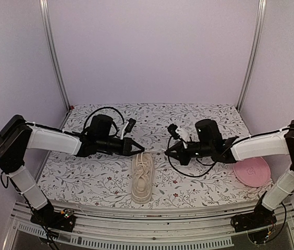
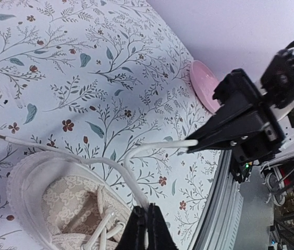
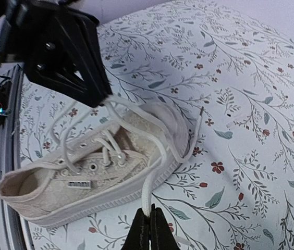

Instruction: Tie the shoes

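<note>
On the floral table (image 1: 84, 177), the cream sneaker (image 1: 141, 178) lies between the arms. Its white laces (image 2: 157, 147) are pinched in the closed jaws of the left gripper (image 1: 141, 149) and the right gripper (image 1: 167, 151). No knot is seen, so the tying is judged to be barely begun.

Sneaker (image 1: 141, 179) and laces (image 1: 142, 165) below left hand (image 1: 140, 150)

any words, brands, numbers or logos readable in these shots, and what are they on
Nothing can be read outright in any view.
Small dark tag on the side of the sneaker: it carries pale marks, too blurred to read.
Faint mark in the middle of the pink plate: too small to read.
</note>
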